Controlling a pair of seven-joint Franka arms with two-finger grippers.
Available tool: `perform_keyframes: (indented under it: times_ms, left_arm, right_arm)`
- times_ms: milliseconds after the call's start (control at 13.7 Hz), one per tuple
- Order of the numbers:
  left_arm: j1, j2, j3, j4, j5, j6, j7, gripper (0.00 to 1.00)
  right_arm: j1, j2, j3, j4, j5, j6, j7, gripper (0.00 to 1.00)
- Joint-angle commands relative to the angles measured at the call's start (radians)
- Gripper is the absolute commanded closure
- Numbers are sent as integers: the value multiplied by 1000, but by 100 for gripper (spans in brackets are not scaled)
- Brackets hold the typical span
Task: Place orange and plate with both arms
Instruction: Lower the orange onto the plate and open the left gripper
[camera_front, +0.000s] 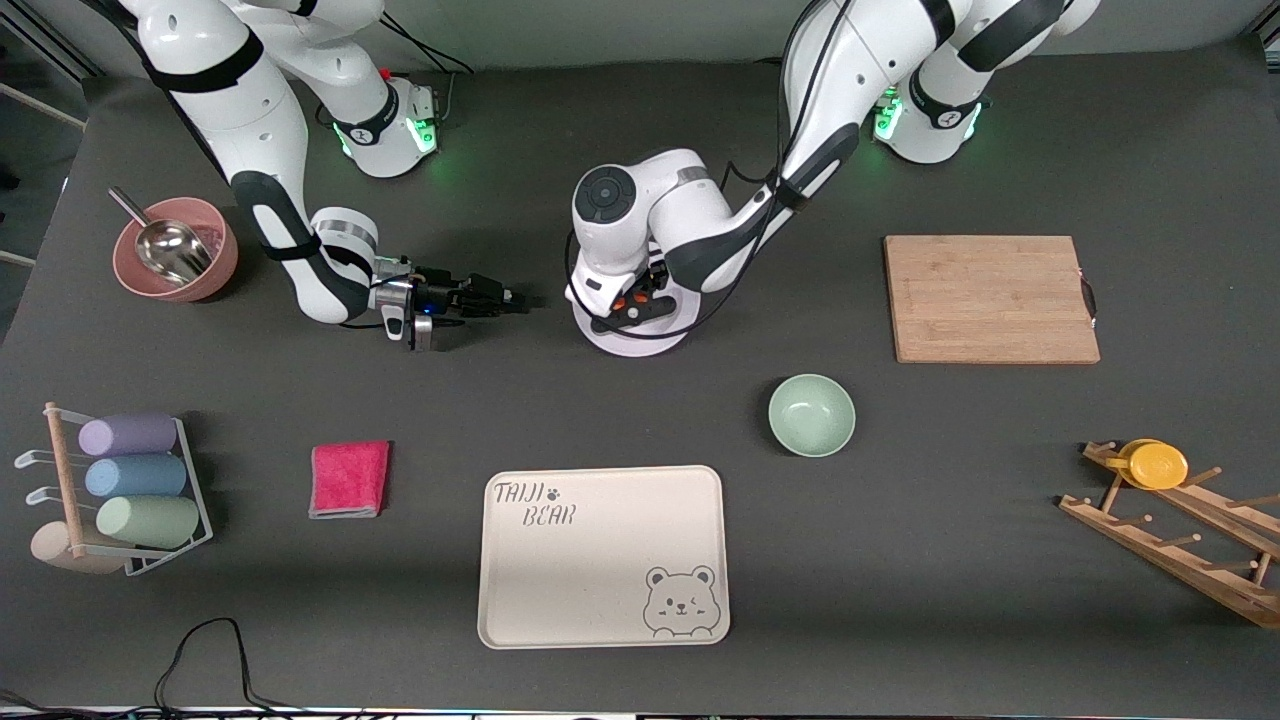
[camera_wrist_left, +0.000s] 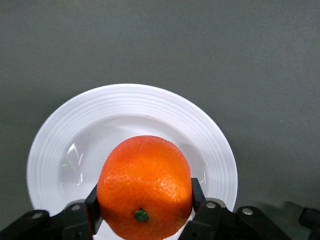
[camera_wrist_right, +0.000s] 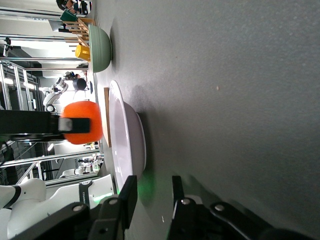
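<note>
The white plate (camera_front: 634, 345) lies in the middle of the table, farther from the front camera than the green bowl. Just above its centre hangs the orange (camera_wrist_left: 145, 187), with my left gripper (camera_wrist_left: 145, 201) shut on it, one black finger on each side. In the front view the left wrist hides most of the plate and only slivers of the orange (camera_front: 621, 301) show. My right gripper (camera_front: 508, 297) lies low over the table beside the plate, toward the right arm's end, pointing at the plate's rim (camera_wrist_right: 126, 142). It (camera_wrist_right: 152, 195) is open with nothing between its fingers.
A green bowl (camera_front: 811, 414) and a cream bear tray (camera_front: 603, 555) lie nearer the front camera. A wooden board (camera_front: 990, 298) and a rack with a yellow cup (camera_front: 1158, 465) are at the left arm's end. A pink bowl with a scoop (camera_front: 176, 250), a pink cloth (camera_front: 349, 479) and a cup rack (camera_front: 130, 490) are at the right arm's end.
</note>
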Motion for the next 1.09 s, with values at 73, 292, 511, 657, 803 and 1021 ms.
perform_keyframes:
  times_ms: [73,292,511,657,803,1021]
  left_arm:
    - [-18,-16,23,-66,21,65,-33,100]
    - [-18,-16,29,-74,20,68,-34,32]
    - [-16,-19,30,-74,20,65,-54,0]
    - [-11,-25,30,-74,20,51,-54,0]
    - [1,-51,30,-71,20,12,-42,0]
    - [83,-164,30,-62,20,-105,-9,0]
  right_arm:
    - [12,26,-11,10,13,-10,-23,65]
    - [12,26,-11,10,15,-10,-17,65]
    - [12,26,-10,12,15,-10,-18,65]
    - [14,27,-10,12,15,-10,-18,65]
    - [14,35,-8,21,15,-10,-18,65]
    - [25,46,-2,36,27,-11,-17,65]
